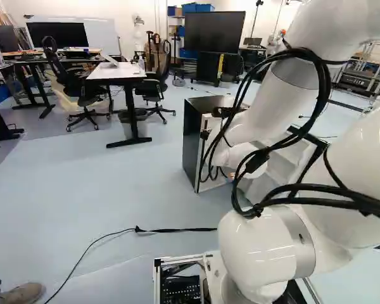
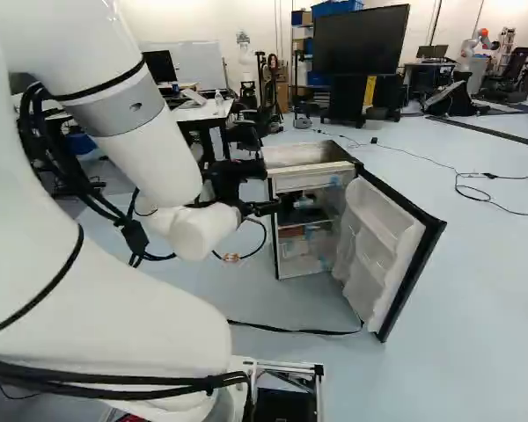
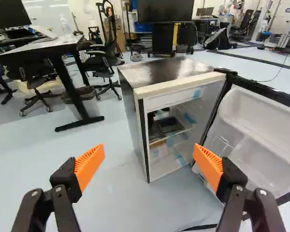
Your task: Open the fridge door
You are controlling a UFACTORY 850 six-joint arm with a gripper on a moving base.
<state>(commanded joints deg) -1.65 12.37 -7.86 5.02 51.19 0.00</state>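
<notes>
Rising from the foot joint, the glossy white jointed arm [image 1: 259, 126] carries looped black cables [image 1: 257, 163]. Thin black cable [image 1: 177, 230] lies on the smooth pale blue-grey floor [image 1: 126, 196]. The black 2-finger gripper [image 2: 269, 187] is released; its ridged orange pads [image 3: 89, 166] stand wide apart.

Small boxy fridge with glossy dark top [image 3: 154, 72] is ahead of the gripper, upright on the floor. Its black-edged door with moulded white plastic liner [image 3: 261, 125] is swung well out, interior exposed. Strips of blue tape [image 3: 197, 93] show inside.

Beyond: white-topped rectangular desk on black legs [image 1: 117, 71], black wheeled office chair [image 1: 153, 85] beside it. Farther back: 1 large flat black screen [image 1: 214, 31].
</notes>
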